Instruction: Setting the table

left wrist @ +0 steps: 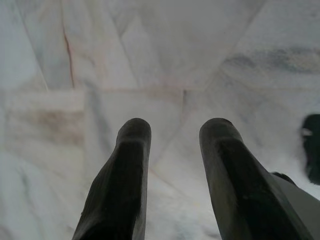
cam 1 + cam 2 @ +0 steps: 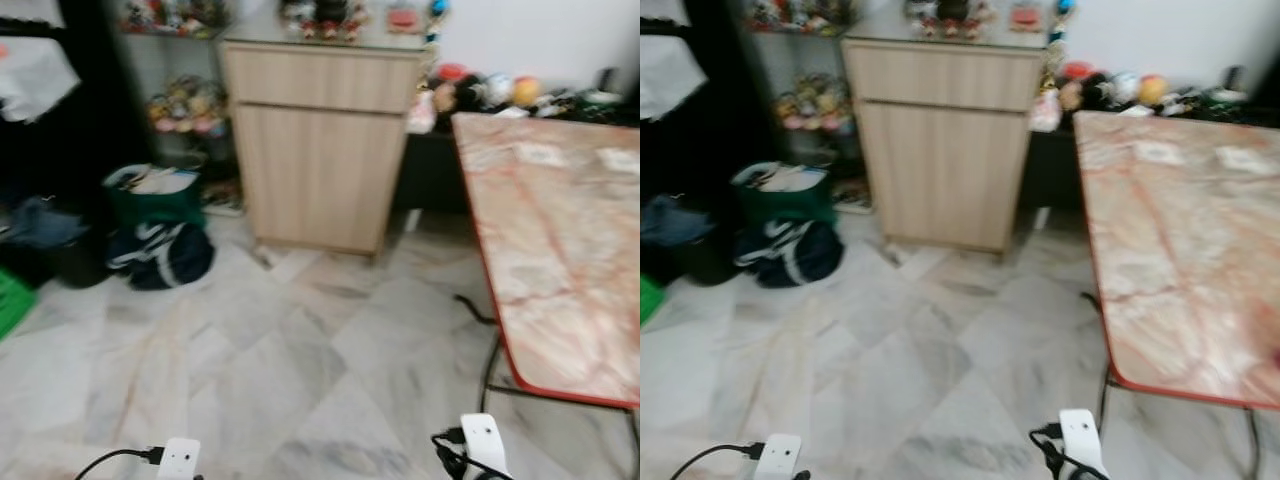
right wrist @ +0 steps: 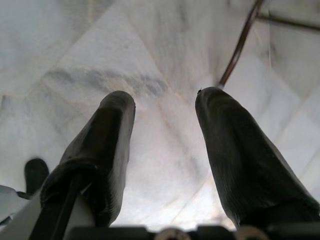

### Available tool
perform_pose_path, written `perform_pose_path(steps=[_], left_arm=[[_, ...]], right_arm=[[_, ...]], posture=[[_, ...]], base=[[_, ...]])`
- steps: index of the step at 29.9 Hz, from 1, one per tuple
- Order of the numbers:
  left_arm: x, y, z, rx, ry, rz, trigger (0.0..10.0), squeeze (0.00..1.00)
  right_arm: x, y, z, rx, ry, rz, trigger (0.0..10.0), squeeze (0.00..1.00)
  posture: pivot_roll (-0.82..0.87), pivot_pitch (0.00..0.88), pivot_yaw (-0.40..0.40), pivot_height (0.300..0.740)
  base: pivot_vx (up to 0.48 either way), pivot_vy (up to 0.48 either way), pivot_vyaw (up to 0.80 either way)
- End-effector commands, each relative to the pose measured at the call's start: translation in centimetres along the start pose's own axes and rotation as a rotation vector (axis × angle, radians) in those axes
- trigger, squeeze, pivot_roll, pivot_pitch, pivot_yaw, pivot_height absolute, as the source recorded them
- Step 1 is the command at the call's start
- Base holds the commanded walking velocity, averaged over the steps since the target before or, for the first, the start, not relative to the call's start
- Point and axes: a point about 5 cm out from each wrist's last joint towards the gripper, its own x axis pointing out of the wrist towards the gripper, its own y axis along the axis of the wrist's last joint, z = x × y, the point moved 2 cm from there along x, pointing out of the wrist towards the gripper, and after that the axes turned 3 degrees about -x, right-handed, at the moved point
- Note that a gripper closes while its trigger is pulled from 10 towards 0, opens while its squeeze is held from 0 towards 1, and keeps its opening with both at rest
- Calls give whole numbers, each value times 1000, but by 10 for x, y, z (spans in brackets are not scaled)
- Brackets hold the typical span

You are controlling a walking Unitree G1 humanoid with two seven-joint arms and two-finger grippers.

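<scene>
A marble-patterned table (image 2: 560, 250) with a red rim stands at the right, its top bare except for two pale flat items near the far end (image 2: 540, 153) and something purplish just showing at the right edge of view. Both arms hang low at the bottom of the head views, only their white wrist parts showing (image 2: 180, 458) (image 2: 482, 443). My left gripper (image 1: 175, 130) is open over the marble floor with nothing between its fingers. My right gripper (image 3: 165, 102) is open too, empty, pointing at the floor near a thin table leg (image 3: 239, 47).
A light wooden cabinet (image 2: 318, 150) stands ahead against the wall, figurines on top. Dark bags (image 2: 160, 250) and a green bag (image 2: 155, 195) lie on the floor at left. Toys and clutter (image 2: 480, 90) line a low surface behind the table. Marble floor lies open ahead (image 2: 280, 360).
</scene>
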Motion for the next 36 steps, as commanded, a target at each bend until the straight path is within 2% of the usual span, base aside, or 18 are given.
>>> perform_pose_path(steps=[1, 11, 13, 16, 20, 36], left_arm=[[5, 10, -6, -203, -53, -49, 10000, 0], [6, 12, -5, -196, -58, -41, 10000, 0], [6, 12, -4, -194, -59, -42, 10000, 0], [6, 13, -4, -193, -58, -40, 10000, 0], [6, 14, -3, -153, -66, -34, 10000, 0], [6, 13, 0, -143, -74, -33, 10000, 0]], right_arm=[[2, -3, 1, 381, -71, -50, 10000, 0], [2, -3, 0, 373, -72, -47, 10000, 0], [2, -3, 3, 351, -100, -45, 10000, 0], [2, -3, 4, 368, -104, -43, 10000, 0], [1, -3, 5, 372, -114, -41, 10000, 0], [1, -5, 5, 360, -117, -59, 10000, 0]], posture=[[13, 26, 23, 740], [18, 25, 24, 740], [15, 25, 25, 740], [12, 28, 24, 740], [10, 30, 22, 740], [8, 29, 19, 740]], base=[[0, 0, -744], [0, 0, -739], [0, 0, 0], [0, 0, 0], [0, 0, 0], [0, -474, -156]])
